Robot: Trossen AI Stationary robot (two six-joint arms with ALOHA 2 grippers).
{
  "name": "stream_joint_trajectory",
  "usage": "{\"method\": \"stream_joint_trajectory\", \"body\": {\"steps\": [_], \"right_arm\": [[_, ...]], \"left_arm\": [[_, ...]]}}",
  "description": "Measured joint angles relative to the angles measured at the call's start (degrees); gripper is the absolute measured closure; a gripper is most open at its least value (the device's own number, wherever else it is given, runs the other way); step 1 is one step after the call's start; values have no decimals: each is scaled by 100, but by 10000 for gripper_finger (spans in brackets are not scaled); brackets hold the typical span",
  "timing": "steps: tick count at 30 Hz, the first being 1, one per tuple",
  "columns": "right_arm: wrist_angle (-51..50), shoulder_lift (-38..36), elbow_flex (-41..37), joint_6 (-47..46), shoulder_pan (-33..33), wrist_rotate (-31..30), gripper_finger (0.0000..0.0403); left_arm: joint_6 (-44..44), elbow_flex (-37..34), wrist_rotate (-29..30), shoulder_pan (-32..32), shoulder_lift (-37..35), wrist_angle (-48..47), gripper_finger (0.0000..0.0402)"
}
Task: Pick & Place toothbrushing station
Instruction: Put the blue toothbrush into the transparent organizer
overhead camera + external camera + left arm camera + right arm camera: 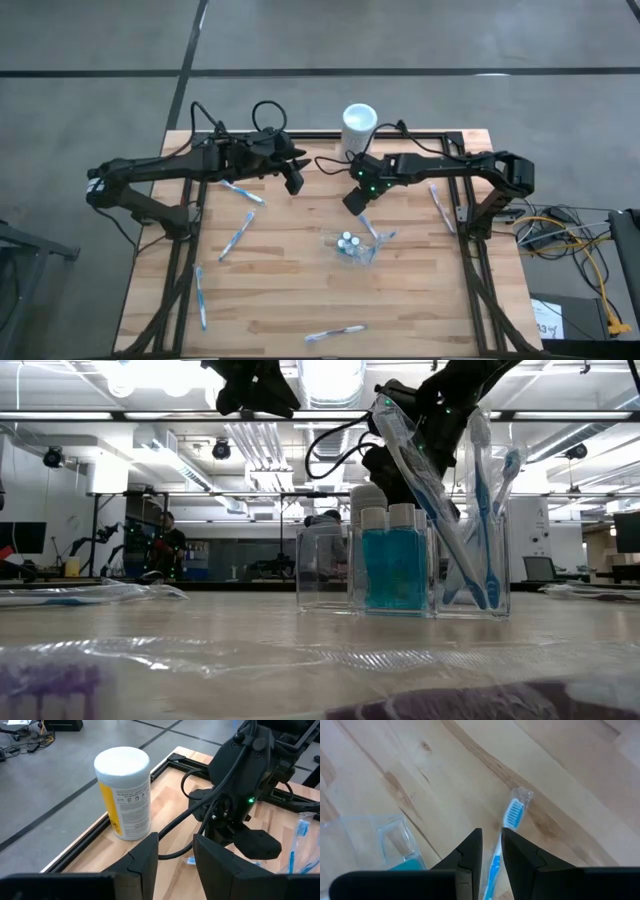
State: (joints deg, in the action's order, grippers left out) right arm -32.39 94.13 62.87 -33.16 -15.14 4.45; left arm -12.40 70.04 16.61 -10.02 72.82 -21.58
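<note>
Right gripper (491, 851) empty, above wrapped toothbrush (506, 832) on table just beside clear cup (352, 246). Step: moving right gripper to brush. Next: open fingers, lower and grasp brush. Left gripper (175, 852) idle, fingers apart, empty, near white canister (124, 792).

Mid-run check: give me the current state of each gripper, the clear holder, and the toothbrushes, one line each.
right gripper: nearly shut, empty, above a wrapped toothbrush on the table.
left gripper: open, empty, raised near the white canister.
clear holder: upright, holding teal tubes and toothbrushes.
loose toothbrushes: lying flat, scattered on the table.
white canister: upright, at the table's far edge.
</note>
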Motion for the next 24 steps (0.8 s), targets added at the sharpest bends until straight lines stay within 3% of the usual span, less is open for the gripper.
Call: {"method": "stream_joint_trajectory", "body": {"steps": [6, 14, 18, 24], "right_arm": [[106, 9, -153, 8, 0, 4, 327], [155, 11, -346, 6, -13, -2, 256], [684, 11, -394, 6, -13, -13, 218], [1109, 231, -417, -219, -13, -152, 200]], "left_arm": [[1, 0, 0, 0, 0, 1, 273], [2, 0, 0, 0, 0, 2, 273], [1, 0, -1, 0, 1, 2, 273], [2, 0, 1, 0, 2, 2, 273]]}}
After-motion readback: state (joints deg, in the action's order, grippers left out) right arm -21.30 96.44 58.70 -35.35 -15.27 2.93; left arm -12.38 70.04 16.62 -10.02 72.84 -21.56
